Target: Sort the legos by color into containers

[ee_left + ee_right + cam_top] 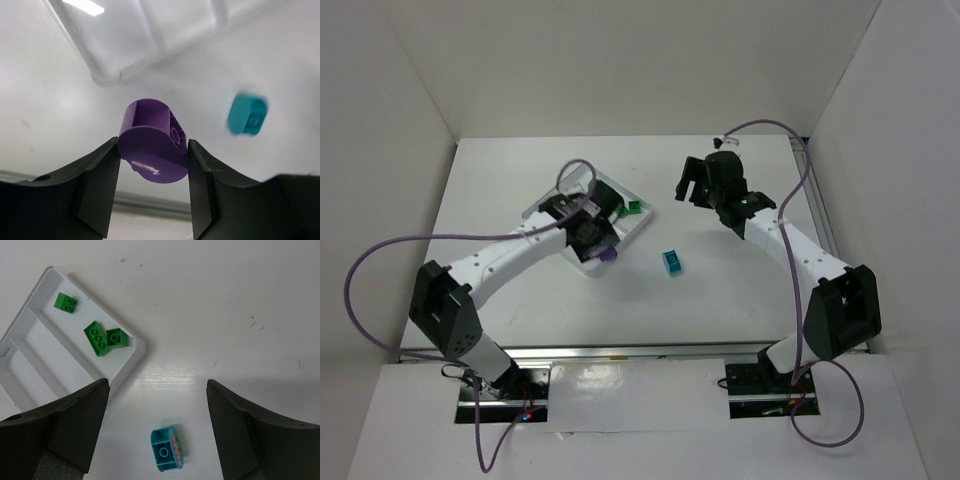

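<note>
My left gripper [154,162] is shut on the purple rounded piece [152,149] and holds it above the table, just off the near corner of the white tray [107,75]. In the top view the left gripper [603,248] with the purple piece [609,256] is at the tray's [630,228] near edge. Three green bricks [96,337] lie together in one end compartment of the tray [141,347]. The cyan brick [167,449] lies on its side on the table right of the tray, also in the top view [672,262]. My right gripper [156,390] is open and empty, high above the cyan brick.
White walls enclose the table on the left, back and right. Purple cables loop from both arms. The tray's other long compartments [45,365] hold nothing that I can see. The right arm [790,250] stretches along the table's right side.
</note>
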Controlling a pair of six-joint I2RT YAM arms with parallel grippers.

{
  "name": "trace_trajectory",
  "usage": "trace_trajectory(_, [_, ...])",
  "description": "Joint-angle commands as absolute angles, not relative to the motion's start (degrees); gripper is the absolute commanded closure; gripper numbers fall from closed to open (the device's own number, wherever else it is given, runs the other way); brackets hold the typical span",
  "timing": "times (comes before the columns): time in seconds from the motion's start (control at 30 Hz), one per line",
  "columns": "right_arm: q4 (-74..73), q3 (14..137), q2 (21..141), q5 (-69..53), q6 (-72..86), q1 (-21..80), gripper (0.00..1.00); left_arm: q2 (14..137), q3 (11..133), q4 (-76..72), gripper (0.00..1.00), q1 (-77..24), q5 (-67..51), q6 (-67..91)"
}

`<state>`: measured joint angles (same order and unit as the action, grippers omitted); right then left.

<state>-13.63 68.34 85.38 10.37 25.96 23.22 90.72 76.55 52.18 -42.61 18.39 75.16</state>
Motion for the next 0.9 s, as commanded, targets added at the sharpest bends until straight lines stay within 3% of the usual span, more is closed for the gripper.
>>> trace_trajectory(0.0, [-15.4,65.2,80.5,12.0,26.9,22.8,0.14,90.7,82.0,51.4,0.62,-31.7,22.5,64.1])
trace_trajectory(0.3, [-19.2,61.4,75.6,13.8,27.5,22.2,0.14,103.5,93.3,48.8,0.63,-16.7,20.5,57.4])
trace_trajectory(0.7, [-21.1,54.9,75.0,9.5,26.5,25.6,0.13,111.2,91.5,47.0,0.52,-11.3,19.2,57.0])
trace_trajectory(0.83, [-21.7,54.4,77.3,10.1,25.3,29.1,0.10,112.2,92.0,48.1,0.08,-11.3,19.2,57.0])
trace_trajectory(0.87, [-21.7,54.4,78.2,10.1,25.3,29.6,0.10,112.2,92.0,48.1,0.04,-11.3,19.2,57.0])
